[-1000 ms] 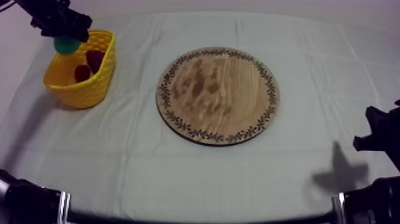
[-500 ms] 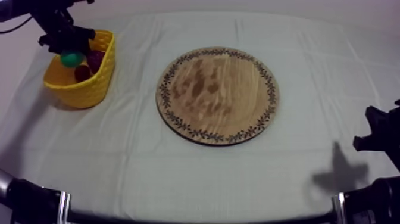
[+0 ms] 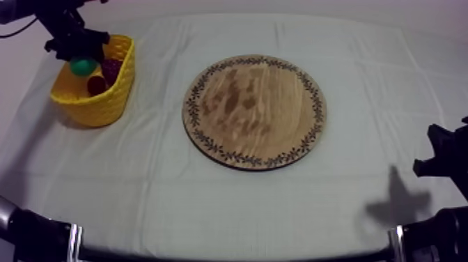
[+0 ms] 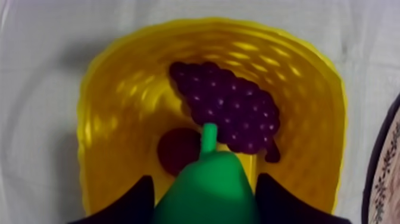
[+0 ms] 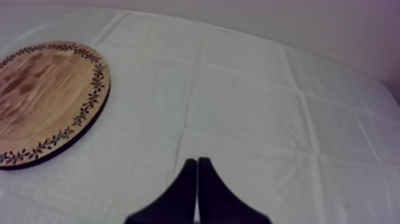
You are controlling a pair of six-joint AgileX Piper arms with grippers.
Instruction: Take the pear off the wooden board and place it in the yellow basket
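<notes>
A green pear [image 3: 83, 67] hangs over the inside of the yellow basket [image 3: 104, 104] at the table's far left, with my left gripper [image 3: 78, 53] opening around it. In the left wrist view the pear [image 4: 208, 187] sits stem-up between my black fingers [image 4: 128, 205], just above a bunch of purple grapes [image 4: 229, 113] and a small red fruit [image 4: 178, 149] lying in the basket [image 4: 119, 59]. The round wooden board [image 3: 254, 111] in the middle of the table is bare. My right gripper [image 5: 196, 173] is shut on nothing, well above the table at the right side [image 3: 439, 157].
The grey-white cloth [image 3: 209, 202] lies flat with a few creases. The board [image 5: 41, 95] lies ahead of my right gripper, off to one side. The board's rim [image 4: 387, 173] shows just beyond the basket's wall.
My left gripper has come down and a little to the right with the pear, from above the basket's far rim to low over its inside. The right arm has not moved.
</notes>
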